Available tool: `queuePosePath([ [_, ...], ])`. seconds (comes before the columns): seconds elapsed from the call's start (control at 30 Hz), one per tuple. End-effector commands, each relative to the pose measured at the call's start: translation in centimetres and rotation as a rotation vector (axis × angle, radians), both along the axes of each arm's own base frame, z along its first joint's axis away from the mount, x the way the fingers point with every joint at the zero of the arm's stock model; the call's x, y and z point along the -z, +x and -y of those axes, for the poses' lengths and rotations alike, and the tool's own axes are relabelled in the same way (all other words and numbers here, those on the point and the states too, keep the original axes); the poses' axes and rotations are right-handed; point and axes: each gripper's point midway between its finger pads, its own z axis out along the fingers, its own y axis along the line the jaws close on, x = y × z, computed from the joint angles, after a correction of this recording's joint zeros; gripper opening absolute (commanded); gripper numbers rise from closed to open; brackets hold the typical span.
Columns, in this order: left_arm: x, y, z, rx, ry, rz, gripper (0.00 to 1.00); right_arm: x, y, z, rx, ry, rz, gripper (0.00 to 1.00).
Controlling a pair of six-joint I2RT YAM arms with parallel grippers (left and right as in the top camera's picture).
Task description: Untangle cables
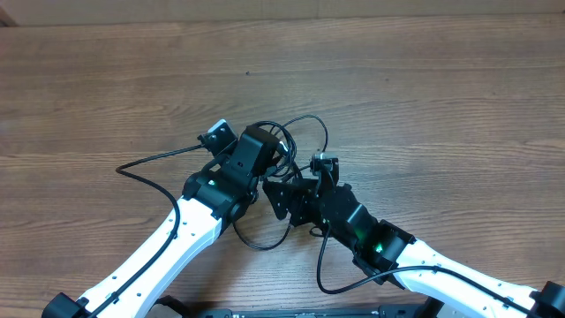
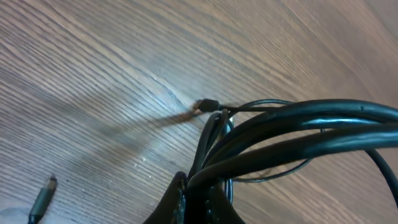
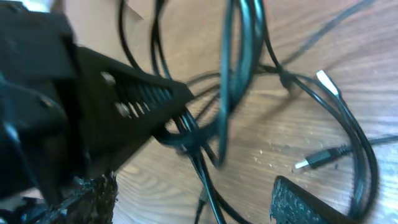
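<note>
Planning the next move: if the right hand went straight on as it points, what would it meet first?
Likely the cables hanging just ahead of the right hand; depth is unclear.

- We see a wooden desk (image 1: 424,79) filling all three views, a warm mid-brown.
- In the overhead view its grain runs in long streaks from side to side, some darker than others.
- We spot a small dark speck in the wood toward the far side.
- The light is soft and even, leaving only faint, blurred shadows on the surface.
</note>
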Motion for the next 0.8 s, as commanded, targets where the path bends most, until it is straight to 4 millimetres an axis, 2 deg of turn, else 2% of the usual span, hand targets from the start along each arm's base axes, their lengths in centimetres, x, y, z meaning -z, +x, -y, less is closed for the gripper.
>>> queuePosePath([
  [0.0,0.1,-0.6,1.8,0.083,-0.065,-0.04,0.04,-0.9,0.6,0.3,0.017,-0.005,0.053,0.71],
  [0.13,0.3,-1.0,2.4,0.129,-0.072,-0.056,0.04,-0.9,1.4,1.0,0.044,-0.006,0.052,0.47],
  [0.3,0.3,-1.1,2.6,0.137,-0.081,-0.062,0.04,-0.9,1.8,1.4,0.059,-0.006,0.052,0.22],
  [0.33,0.3,-1.1,2.6,0.137,-0.081,-0.061,0.04,-0.9,1.8,1.4,0.055,-0.005,0.051,0.12],
  [0.4,0.3,-1.1,2.6,0.137,-0.081,-0.061,0.04,-0.9,1.7,1.2,0.045,-0.002,0.048,0.04],
  [0.6,0.2,-0.9,2.3,0.124,-0.069,-0.053,0.04,-0.9,1.6,1.2,0.041,-0.001,0.046,0.04],
  [0.77,0.1,-0.6,2.1,0.101,-0.071,-0.039,0.04,-0.8,1.5,1.1,0.033,0.0,0.043,0.09],
])
